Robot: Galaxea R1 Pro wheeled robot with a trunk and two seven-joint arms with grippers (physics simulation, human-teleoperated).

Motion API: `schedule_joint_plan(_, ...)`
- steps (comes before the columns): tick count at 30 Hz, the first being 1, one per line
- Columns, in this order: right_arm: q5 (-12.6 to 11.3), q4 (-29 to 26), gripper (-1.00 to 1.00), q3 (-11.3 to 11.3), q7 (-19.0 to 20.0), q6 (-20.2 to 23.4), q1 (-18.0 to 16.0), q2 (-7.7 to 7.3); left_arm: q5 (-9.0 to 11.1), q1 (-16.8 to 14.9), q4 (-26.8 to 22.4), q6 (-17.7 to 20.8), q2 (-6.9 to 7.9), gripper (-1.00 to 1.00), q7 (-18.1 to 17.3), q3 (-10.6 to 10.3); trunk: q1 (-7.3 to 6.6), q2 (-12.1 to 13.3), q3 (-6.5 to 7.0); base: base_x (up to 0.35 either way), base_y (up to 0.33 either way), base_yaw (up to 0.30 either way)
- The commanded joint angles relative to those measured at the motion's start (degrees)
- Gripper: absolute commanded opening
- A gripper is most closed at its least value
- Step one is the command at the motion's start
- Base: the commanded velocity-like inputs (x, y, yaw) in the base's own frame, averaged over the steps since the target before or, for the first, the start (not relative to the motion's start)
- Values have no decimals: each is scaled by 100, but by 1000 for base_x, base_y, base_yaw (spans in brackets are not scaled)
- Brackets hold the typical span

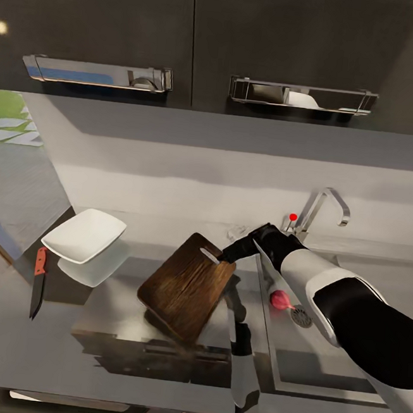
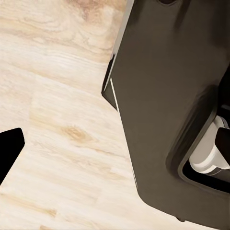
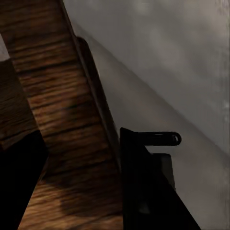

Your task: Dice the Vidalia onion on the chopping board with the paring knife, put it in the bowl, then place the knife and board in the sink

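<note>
Right gripper (image 1: 225,255) closed on the far edge of the tilted chopping board (image 1: 185,285), Vidalia onion (image 1: 279,299) in the sink (image 1: 316,371) just beside, paring knife (image 1: 38,282) well apart on the tabletop (image 1: 45,348), left gripper's opening impossible to tell

Right arm (image 1: 325,289): glossy black rounded forearm shell, white tapered wrist sleeve, matte black gripper (image 1: 233,252) with slim fingers. Dark grey smooth-edged base hull (image 2: 167,96) enclosing a white cylindrical part (image 2: 208,155).

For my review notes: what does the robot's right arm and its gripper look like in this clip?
The right arm is made of smooth rounded segments: a glossy black one nearest the camera, then a white one, then a black wrist. The right gripper is black, with flat, blocky dark fingers in the right wrist view. No cables or markings are visible.
</note>
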Motion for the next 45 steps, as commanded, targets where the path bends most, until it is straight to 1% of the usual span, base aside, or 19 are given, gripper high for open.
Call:
schedule_joint_plan(1,-12,-2,-100,-103,-94,50,-2,-30,32,-4,14,-30,0,100,-6,-2,2,-9,-8,0,0,0)
schedule_joint_plan(2,-12,-1,-100,-155,-153,51,-2,-48,32,-4,16,-30,0,100,-6,-2,2,-9,-8,0,0,0)
schedule_joint_plan(3,-12,1,-100,-329,-326,54,-2,-92,32,-4,19,-30,0,100,-3,-2,2,-9,-8,-31,0,0)
schedule_joint_plan(4,-12,1,-100,-390,-377,54,-2,-104,32,-4,19,-30,0,100,-4,-2,2,-9,-8,-47,0,0)
schedule_joint_plan(6,-12,2,-100,-630,-534,56,-2,-131,32,-4,21,-30,0,100,-4,-2,2,-9,-8,-91,0,0)
schedule_joint_plan(9,-11,3,-100,-800,-674,56,-2,-144,32,-4,22,-30,0,100,-3,-2,2,-9,-8,-136,18,0)
schedule_joint_plan(17,-12,6,-100,-895,-1041,56,-2,-154,32,-4,22,-30,0,100,-6,-2,2,-9,-8,-218,110,0)
schedule_joint_plan(24,-33,10,-100,-903,-1196,56,-2,-171,30,-4,22,-30,0,100,-6,-2,2,-9,-8,-256,176,0)
schedule_joint_plan(26,-196,11,-100,-905,-1389,56,-2,-221,26,-4,22,-30,0,100,-6,-3,2,-9,-8,-250,188,0)
schedule_joint_plan(27,-357,11,-100,-904,-1521,56,-2,-245,25,-4,22,-31,0,100,-6,-4,2,-9,-8,-220,184,0)
schedule_joint_plan(29,-808,12,-100,-903,-1836,56,-2,-299,24,-4,27,-33,0,100,-6,-6,2,-9,-8,-169,134,0)
schedule_joint_plan(30,-1136,16,-100,-898,-2077,56,-2,-346,24,-4,28,-35,0,100,-6,-8,2,-9,-8,-79,56,0)
schedule_joint_plan(31,-1324,18,-100,-897,-2251,56,-2,-372,24,-4,27,-35,0,100,-6,-9,2,-9,-8,-51,36,0)
schedule_joint_plan(33,-1534,19,-100,-891,-2505,56,-2,-404,24,-4,29,-36,0,100,-6,-8,2,-9,-8,-33,23,0)
schedule_joint_plan(36,-1715,25,-100,-893,-2839,56,-2,-428,23,-4,30,-38,0,100,-6,-10,2,-9,-8,-14,10,0)
schedule_joint_plan(40,-1792,33,-100,-896,-3046,56,-2,-448,23,-4,31,-38,0,100,-6,-10,2,-9,-8,-4,3,0)
schedule_joint_plan(42,-1864,36,-100,-899,-3112,56,-2,-509,23,-4,31,-38,0,100,-6,-10,2,-9,-8,-1,0,0)
schedule_joint_plan(44,-2050,39,-100,-901,-3206,56,-2,-595,23,-4,31,-38,0,100,-6,-10,2,-9,-8,0,0,0)
schedule_joint_plan(45,-2285,54,-100,-898,-3330,56,-2,-657,23,-4,31,-38,0,100,-6,-11,2,-9,-8,0,0,0)
